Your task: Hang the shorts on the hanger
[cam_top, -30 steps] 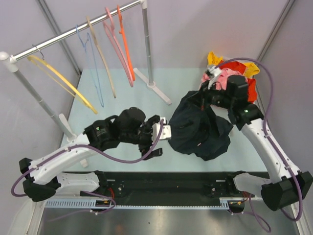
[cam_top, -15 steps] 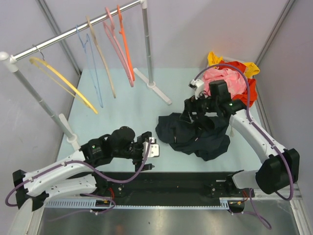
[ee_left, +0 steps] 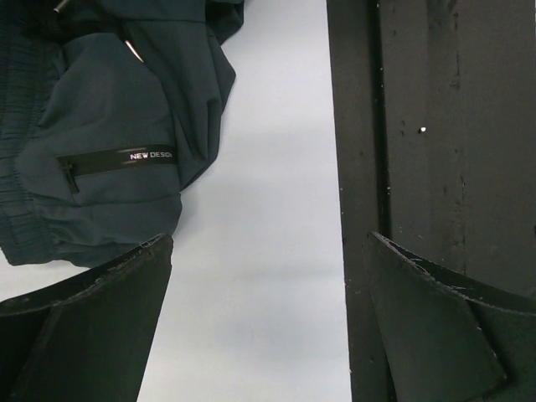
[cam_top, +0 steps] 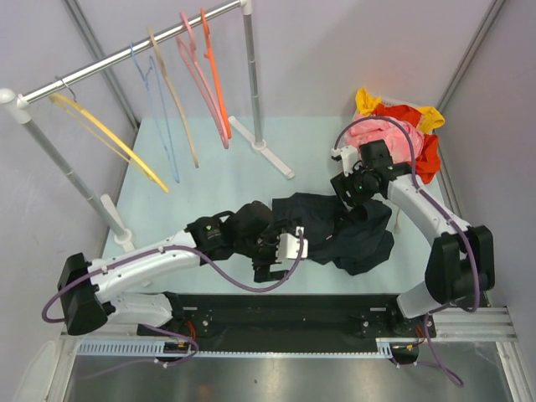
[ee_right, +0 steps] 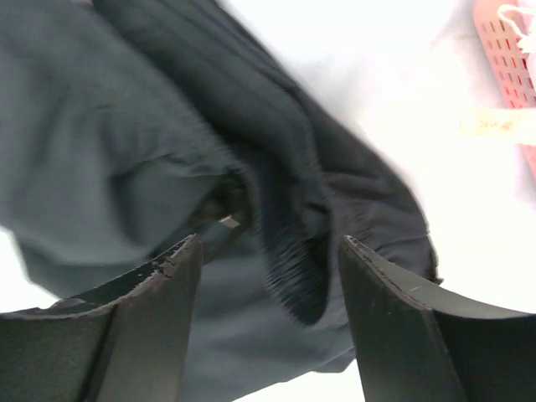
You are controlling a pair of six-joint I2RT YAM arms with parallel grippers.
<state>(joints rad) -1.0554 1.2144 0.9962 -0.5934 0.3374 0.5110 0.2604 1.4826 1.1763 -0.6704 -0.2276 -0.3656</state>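
Bare table (cam_top: 209, 180) lay open between the shorts (cam_top: 352, 239) and the rack foot (cam_top: 268, 151). Hangers (cam_top: 211, 100) hung over the far-left corner. A clothes pile (cam_top: 394, 134) crowded the far right, behind the right arm (cam_top: 419, 209). The left arm (cam_top: 142, 264) crossed the near-left.

Robot lab cell. Plain grey panel walls (cam_top: 352, 42). Pale counter (cam_top: 218, 167); left arm (cam_top: 142, 266) and right arm (cam_top: 423, 209), cabled, bolted at its near edge. Small clothes rail (cam_top: 109, 59).
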